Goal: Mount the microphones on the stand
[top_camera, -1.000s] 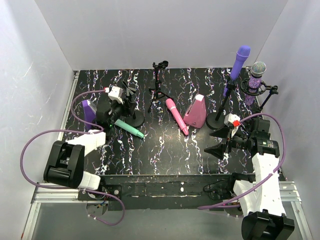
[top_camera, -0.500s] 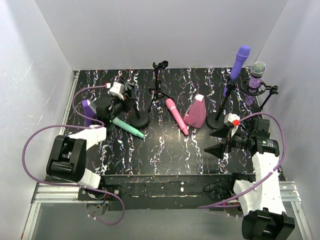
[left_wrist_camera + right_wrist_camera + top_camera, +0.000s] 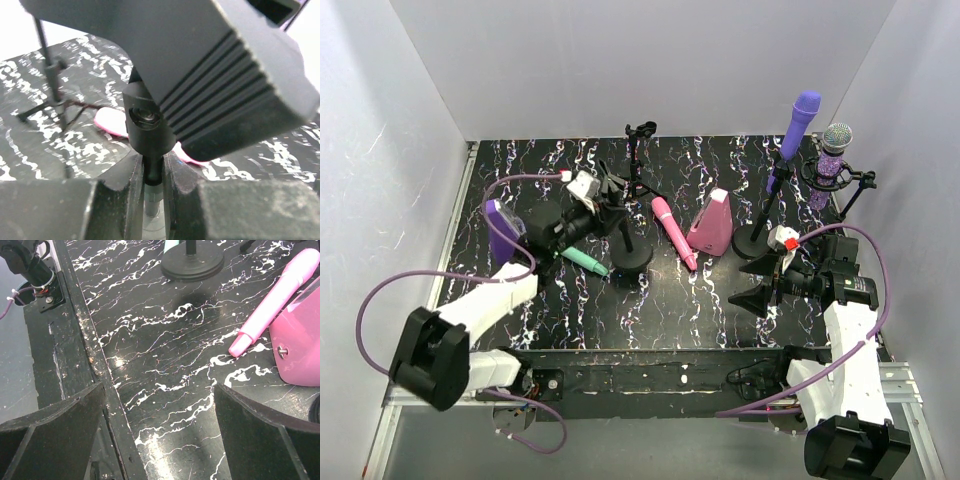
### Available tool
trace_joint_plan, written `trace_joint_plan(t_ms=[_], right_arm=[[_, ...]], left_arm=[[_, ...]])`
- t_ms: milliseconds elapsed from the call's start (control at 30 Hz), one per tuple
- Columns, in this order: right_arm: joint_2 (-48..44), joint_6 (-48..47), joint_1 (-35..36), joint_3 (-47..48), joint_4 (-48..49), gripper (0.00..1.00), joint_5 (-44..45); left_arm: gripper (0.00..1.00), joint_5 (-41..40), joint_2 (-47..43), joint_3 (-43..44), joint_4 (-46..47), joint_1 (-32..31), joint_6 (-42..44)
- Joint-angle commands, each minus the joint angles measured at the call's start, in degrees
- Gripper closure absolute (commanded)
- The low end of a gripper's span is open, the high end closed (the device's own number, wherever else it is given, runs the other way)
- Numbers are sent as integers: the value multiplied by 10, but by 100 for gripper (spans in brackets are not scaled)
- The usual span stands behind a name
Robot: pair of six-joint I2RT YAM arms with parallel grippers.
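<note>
My left gripper [image 3: 612, 207] is shut on the thin pole of a black round-based microphone stand [image 3: 631, 256]. In the left wrist view the fingers [image 3: 132, 185] pinch the pole [image 3: 152, 176] just under its empty clip. The mint green microphone [image 3: 583, 260] lies flat, left of that base. The pink microphone [image 3: 673, 231] lies to its right and shows in the right wrist view [image 3: 277, 297]. The plain purple microphone [image 3: 801, 120] sits on a tall stand. The glittery purple microphone [image 3: 836, 148] sits in a holder at the far right. My right gripper [image 3: 757, 283] is open and empty [image 3: 160, 432].
A pink wedge block [image 3: 712, 226] stands beside the pink microphone. A purple wedge block [image 3: 500, 228] stands at the left. An empty black tripod stand [image 3: 638, 175] is at the back centre. The tall stand's round base [image 3: 753, 243] is just beyond my right gripper.
My left gripper has carried the round-based stand to the right and a little nearer, from beside the purple wedge to the table's middle. The right arm has not moved.
</note>
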Motion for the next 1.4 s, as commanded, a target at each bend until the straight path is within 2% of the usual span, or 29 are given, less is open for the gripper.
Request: trace_joint_plan(t_ms=[0,200,333,500,733,933,1167,1333,1367], right_arm=[[3,-9,-3,4,3,4,-8],[7,-9,-3,3,1,4,-7],[8,-11,-3,2,1,4,-7],[11,-15,-3,3,-3,4,-5],[14,-19,-3,3,-6,4,-2],[17,-23,-3,4,-9,4,-1],[17,-27,-3,5,-11,4,1],[17,-28,-4,4,-11,4,6],[17,-28,-3,4,-11,4,5]], left_arm=[[100,-92,-84,-10,-29,-94,-5],[100,-281,-96,-32,-34,-232,-7],[100,-366,-69,-35,-8,-298,24],[100,-435,-26,-38,25,-352,51],[100,-452,5,-64,55,-372,29],[54,-458,-15,-69,14,-373,-4],[25,-451,-78,-85,-57,-373,-30],[11,-441,-155,-110,-118,-373,-46],[3,-446,-170,-112,-139,-373,-52]])
